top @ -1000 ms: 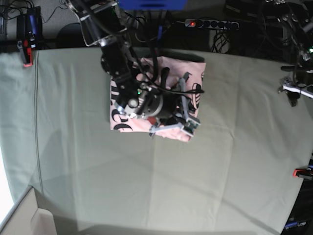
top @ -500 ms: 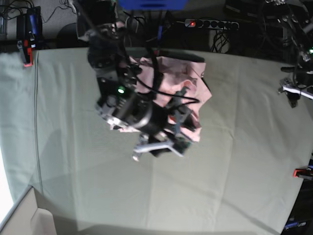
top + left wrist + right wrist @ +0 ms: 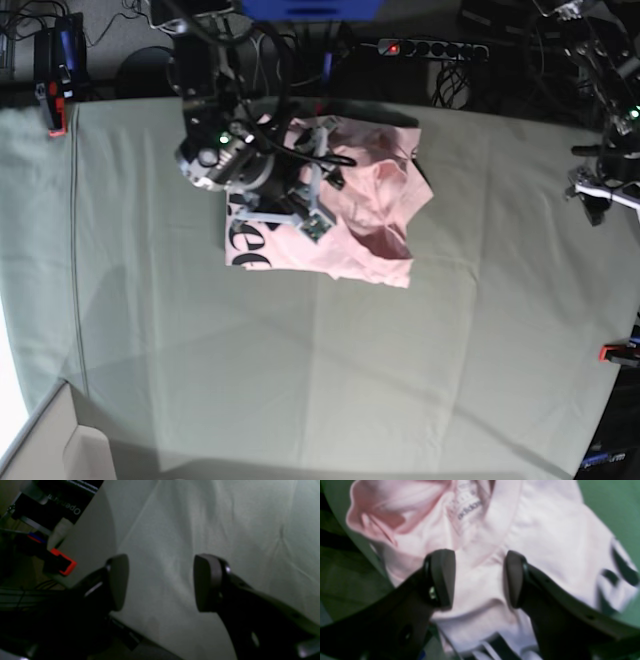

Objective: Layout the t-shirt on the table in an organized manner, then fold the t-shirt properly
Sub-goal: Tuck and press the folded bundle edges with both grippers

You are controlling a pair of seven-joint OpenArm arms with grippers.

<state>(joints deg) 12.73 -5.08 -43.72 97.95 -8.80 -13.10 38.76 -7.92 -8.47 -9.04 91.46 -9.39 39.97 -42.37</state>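
**Finger State and Shirt Position**

The right arm's fingers are standing wide apart, released, with nothing clamped between them. In the right wrist view the two dark pads are hanging above the pink cloth of the t-shirt, one to each side of a raised fold near the collar band. Whether the pad tips are grazing the cloth cannot be told; no cloth is being pinched. A small printed neck label is showing just beyond the fingers, and black lettering is showing at the shirt's right edge in that view.

The left arm's fingers are also standing wide apart and holding nothing. They are hanging over bare grey-green cloth of the desk, near its edge, where a red clamp is gripping the desk.

In the base view the t-shirt is lying bunched and creased on the far middle part of the desk, well apart from the side edges. The right arm's fingers are positioned over the shirt's left portion in that view, beside the black lettering. The left arm is sitting at the desk's right edge in that view, well apart from the shirt.
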